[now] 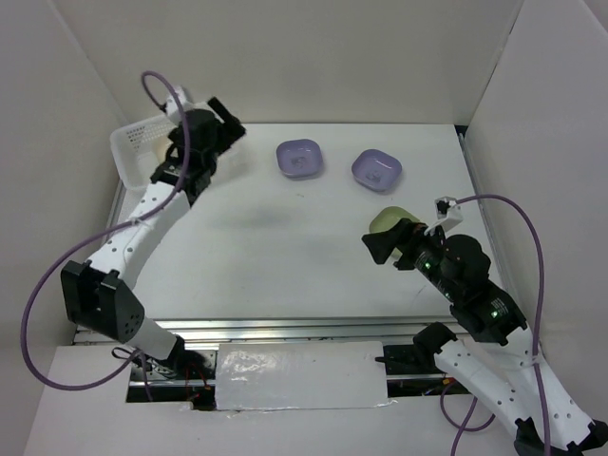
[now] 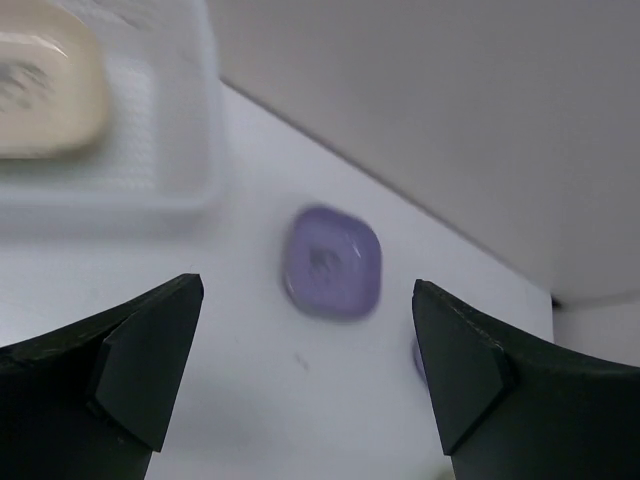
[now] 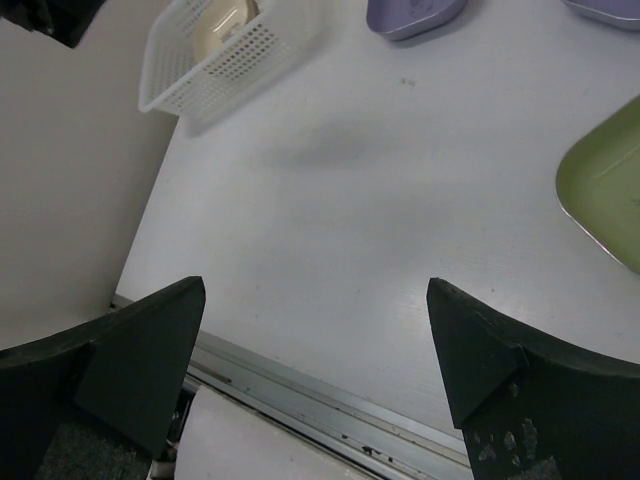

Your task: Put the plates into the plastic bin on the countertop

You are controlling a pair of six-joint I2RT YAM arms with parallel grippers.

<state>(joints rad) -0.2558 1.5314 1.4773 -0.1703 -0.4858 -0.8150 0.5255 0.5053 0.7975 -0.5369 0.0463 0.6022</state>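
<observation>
Top external view: both arms are seen over the white desk [image 1: 285, 266], the left arm reaching far, the right arm bent low on its own side.
Left pincer [image 1: 226, 122]: its fingers are spread wide apart and nothing is held between them; it is raised above the desk, just beside the plastic bin [image 1: 133, 147].
Right pincer [image 3: 315, 290]: its fingers are likewise parted wide, with only bare desk seen between them.
Plastic bin: found ahead of the left pincer and off to the side of its left finger; far ahead of the right pincer, beyond its left finger, against the wall.
Cream plate [image 2: 40, 90]: laid inside the bin, seen blurred ahead of the left pincer's left finger.
Nearer purple plate [image 2: 333, 262]: set on the desk straight ahead of the left pincer, framed in the gap between its fingers, well apart from the bin.
Farther purple plate [image 1: 376, 169]: set on the desk near the first one; only a sliver is shown by the left pincer's right finger.
Green plate [image 3: 610, 195]: placed on the desk just ahead of the right pincer, on the side of its right finger, not touched by it; it is cut off by the picture's edge.
Metal rail [image 3: 320, 410]: seen below the right pincer, along the desk's near edge.
</observation>
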